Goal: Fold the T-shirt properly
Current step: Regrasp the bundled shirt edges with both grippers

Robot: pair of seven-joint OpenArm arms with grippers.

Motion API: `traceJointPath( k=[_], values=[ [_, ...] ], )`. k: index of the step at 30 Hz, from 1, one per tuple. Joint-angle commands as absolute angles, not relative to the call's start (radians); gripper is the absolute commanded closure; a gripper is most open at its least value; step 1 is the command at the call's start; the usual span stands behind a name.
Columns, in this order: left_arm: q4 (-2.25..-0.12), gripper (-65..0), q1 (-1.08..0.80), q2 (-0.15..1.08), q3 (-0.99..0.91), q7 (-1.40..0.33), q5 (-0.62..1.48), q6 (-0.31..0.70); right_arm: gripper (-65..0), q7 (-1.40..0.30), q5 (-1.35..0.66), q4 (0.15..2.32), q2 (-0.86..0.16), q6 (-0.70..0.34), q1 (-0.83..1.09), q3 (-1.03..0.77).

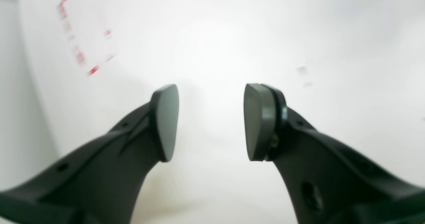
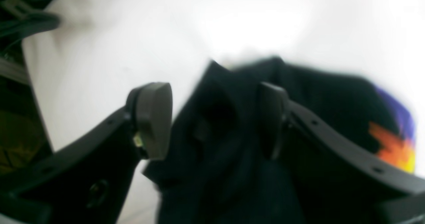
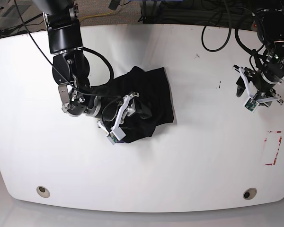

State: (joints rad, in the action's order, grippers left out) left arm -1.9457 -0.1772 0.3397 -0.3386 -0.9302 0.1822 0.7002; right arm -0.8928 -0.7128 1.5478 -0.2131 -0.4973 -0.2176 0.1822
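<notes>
Black T-shirt (image 3: 149,101) lies bunched under open right gripper (image 2: 212,121).

A white table (image 3: 189,156) carries red tape marks (image 3: 273,147) near its right edge, 2 round holes (image 3: 43,191) along the front edge, and cables (image 3: 213,28) trailing behind the back edge.

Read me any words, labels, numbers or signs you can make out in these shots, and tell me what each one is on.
None can be read.
T-shirt: its print shows only as purple, orange and yellow patches in the right wrist view; no letters visible.
Table: red marks near its right edge form an outline; whether they hold characters is too blurred to tell.
Small dark specks on the table: too small to read.
</notes>
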Motion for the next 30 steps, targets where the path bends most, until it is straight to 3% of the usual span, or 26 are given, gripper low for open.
traceJointPath(
  k=[1, 7, 17, 25, 30],
  values=[
    [-1.960, -29.3, -0.168, 0.344, -0.335, -0.914, 0.189, 0.698, -38.0, -0.845, -0.731, 1.481, -0.214, -0.504, -0.245, 0.186],
    [-1.962, -29.3, -0.173, 0.315, -0.326, -0.914, 0.189, 0.698, -38.0, -0.777, -0.731, 1.382, -0.182, -0.506, -0.249, 0.248],
    [-1.969, -29.3, -0.166, 0.312, -0.257, -0.914, 0.189, 0.698, -38.0, -0.760, -0.685, 1.363, -0.036, -0.503, -0.286, 0.349],
    [-1.969, -29.3, -0.116, 0.311, -0.070, -0.914, 0.188, 0.698, -38.0, -0.762, -0.680, 1.515, -0.156, -0.503, -0.285, 0.337],
    [-1.965, -29.3, -0.048, 0.292, 0.087, -0.914, 0.186, 0.698, -38.0, -0.763, -0.679, 1.534, -0.225, -0.504, -0.286, 0.205]
  ],
)
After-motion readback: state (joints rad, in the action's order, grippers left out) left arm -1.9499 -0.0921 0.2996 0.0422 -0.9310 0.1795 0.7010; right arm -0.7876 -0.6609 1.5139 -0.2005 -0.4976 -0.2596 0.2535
